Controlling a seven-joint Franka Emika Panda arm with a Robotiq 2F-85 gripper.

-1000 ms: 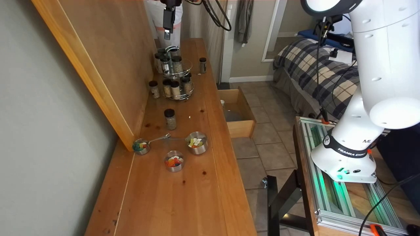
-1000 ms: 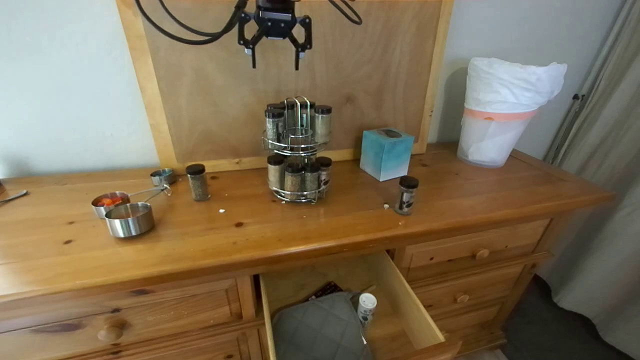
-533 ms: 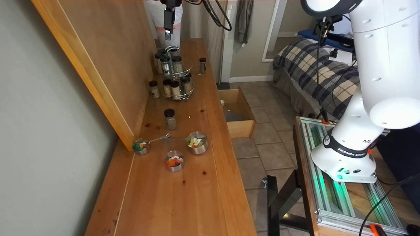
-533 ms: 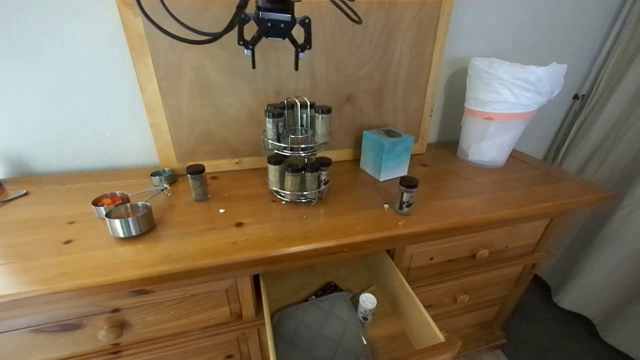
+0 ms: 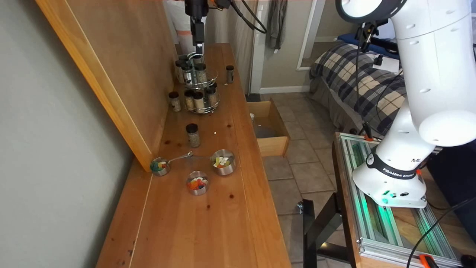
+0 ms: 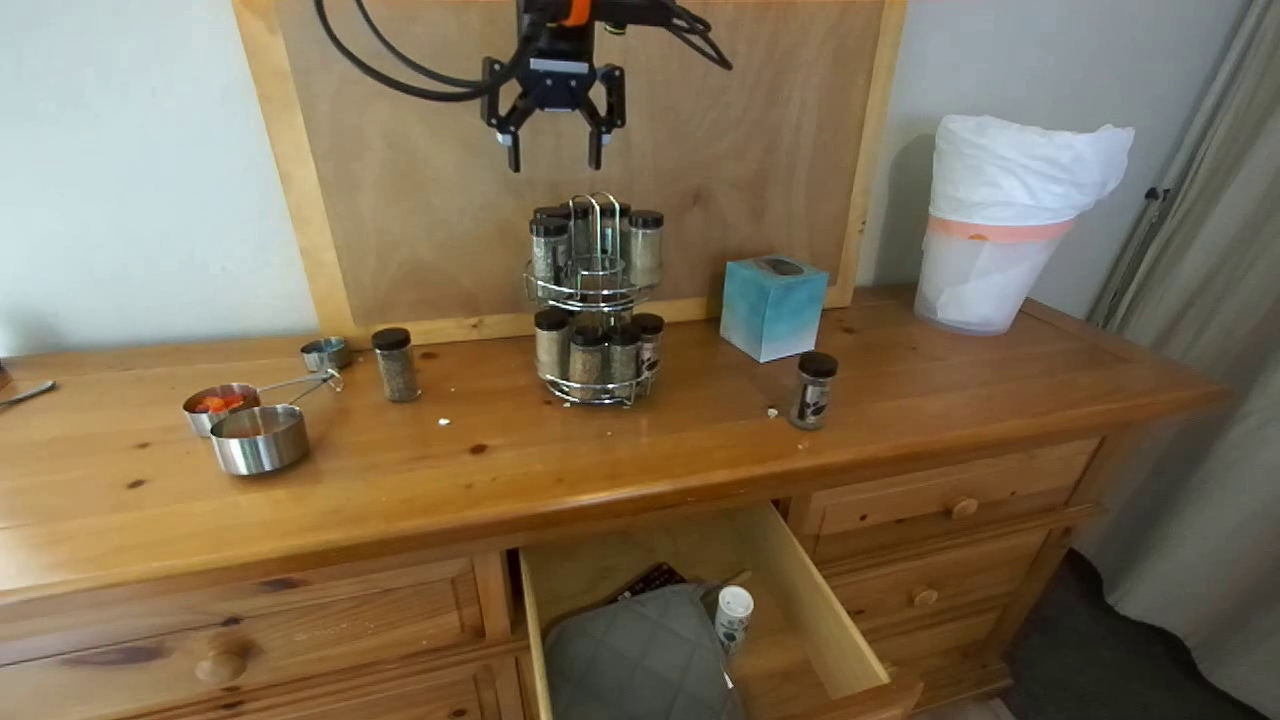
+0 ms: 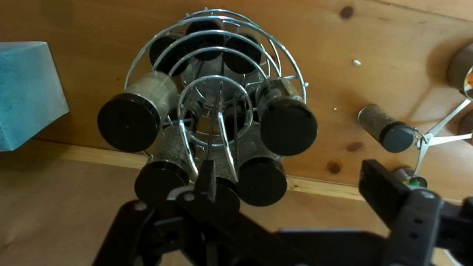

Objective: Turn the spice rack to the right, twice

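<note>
Black gripper (image 6: 555, 160) over a wire spice rack (image 6: 592, 298)

Its fingers (image 7: 380, 192) stand parallel and spread well apart, just above the top of the rack; in an exterior view a gap shows between them and it. The rack stands upright on the wooden dresser (image 6: 400, 480), jars (image 6: 646, 250) on both tiers. To one side are a blue tissue box (image 6: 765, 315) and a loose jar (image 6: 811, 395); another jar (image 6: 397, 370) stands between rack and metal cups (image 6: 262, 455).

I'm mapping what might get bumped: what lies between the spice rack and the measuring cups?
An upright, black-capped spice jar stands there; nearer the spice rack lies a small white bit. Both exterior views show this.
</note>
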